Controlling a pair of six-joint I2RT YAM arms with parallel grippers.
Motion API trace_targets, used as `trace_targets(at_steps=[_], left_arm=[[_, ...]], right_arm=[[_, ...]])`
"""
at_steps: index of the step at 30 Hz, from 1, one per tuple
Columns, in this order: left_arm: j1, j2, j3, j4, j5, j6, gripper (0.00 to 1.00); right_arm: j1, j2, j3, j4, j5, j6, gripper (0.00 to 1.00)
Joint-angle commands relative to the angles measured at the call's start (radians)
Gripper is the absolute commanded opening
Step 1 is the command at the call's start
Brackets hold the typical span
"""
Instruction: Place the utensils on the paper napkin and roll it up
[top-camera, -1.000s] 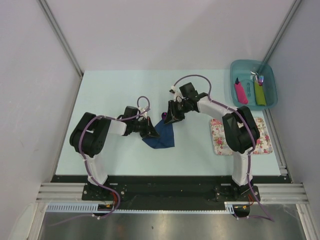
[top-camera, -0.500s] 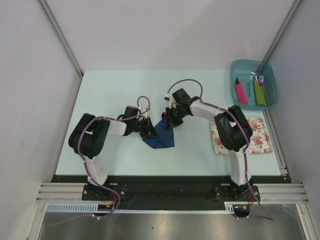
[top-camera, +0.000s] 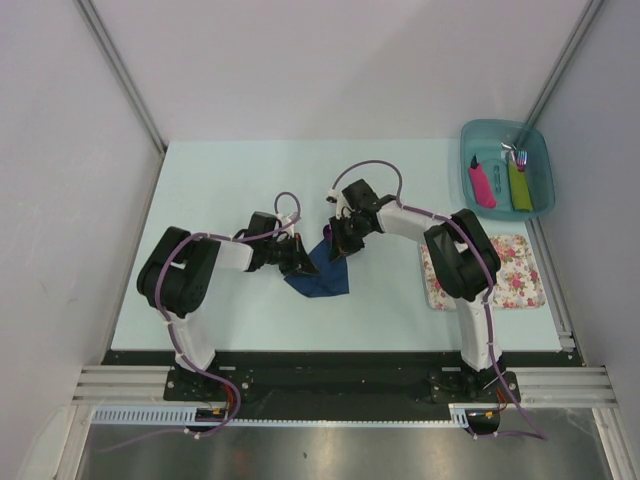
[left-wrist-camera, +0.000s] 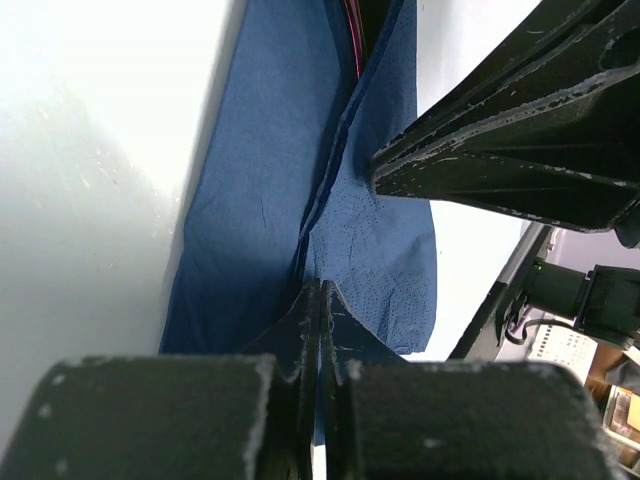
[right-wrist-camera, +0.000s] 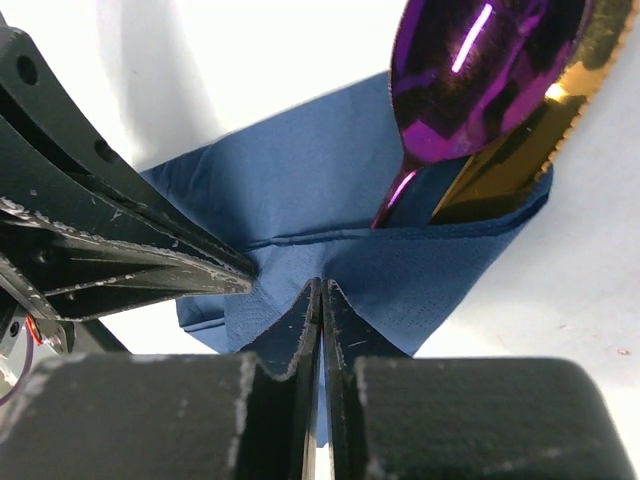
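Note:
The navy paper napkin (top-camera: 322, 273) lies partly folded at mid-table. The purple spoon (right-wrist-camera: 470, 70) and the tan knife (right-wrist-camera: 510, 150) stick out from under its fold in the right wrist view; only the spoon bowl (top-camera: 328, 232) shows from above. My left gripper (top-camera: 301, 263) is shut at the middle of the napkin, by the flap's edge. My right gripper (top-camera: 339, 246) is shut on the folded flap (right-wrist-camera: 350, 200), close to the left fingers (right-wrist-camera: 110, 240). The right fingers (left-wrist-camera: 500, 150) show in the left wrist view.
A teal bin (top-camera: 540, 140) at the back right holds cutlery tucked in pink and green napkins. A floral mat (top-camera: 510, 270) lies at the right, partly under the right arm. Metal rails border the table on both sides.
The right wrist has moved down toward the napkin, holding the flap. The left gripper has hardly moved.

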Motion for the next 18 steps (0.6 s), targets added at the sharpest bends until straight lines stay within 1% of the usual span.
trace_targets(at_steps=[1,7,9,11,12,13,15,16,18], left_arm=[[0.005,-0.015,-0.015,-0.043,-0.07,0.048,0.0],[0.006,-0.027,-0.021,-0.037,-0.064,0.047,0.0],[0.011,-0.046,-0.029,-0.011,-0.05,0.039,0.01],[0.019,-0.082,-0.048,0.035,-0.024,0.024,0.06],[0.019,-0.098,-0.068,0.084,-0.015,0.013,0.07],[0.017,-0.116,-0.078,0.107,-0.003,0.01,0.12],[0.016,-0.156,-0.105,0.191,0.048,-0.021,0.17],[0.006,-0.164,-0.107,0.204,0.063,-0.025,0.2],[-0.009,-0.17,-0.108,0.216,0.088,-0.032,0.21]], right_arm=[[0.016,-0.001,0.04,0.038,0.007,-0.012,0.05],[0.025,0.03,0.051,0.029,0.033,-0.03,0.04],[0.025,0.04,0.044,0.026,0.045,-0.039,0.04],[0.029,0.059,0.043,0.015,0.059,-0.053,0.02],[0.029,0.066,0.041,0.011,0.06,-0.056,0.01],[0.029,0.071,0.037,0.006,0.062,-0.056,0.01],[0.028,0.082,0.02,0.008,0.068,-0.062,0.01],[0.028,0.082,0.014,0.009,0.069,-0.061,0.0],[0.029,0.083,0.003,0.017,0.069,-0.065,0.0]])
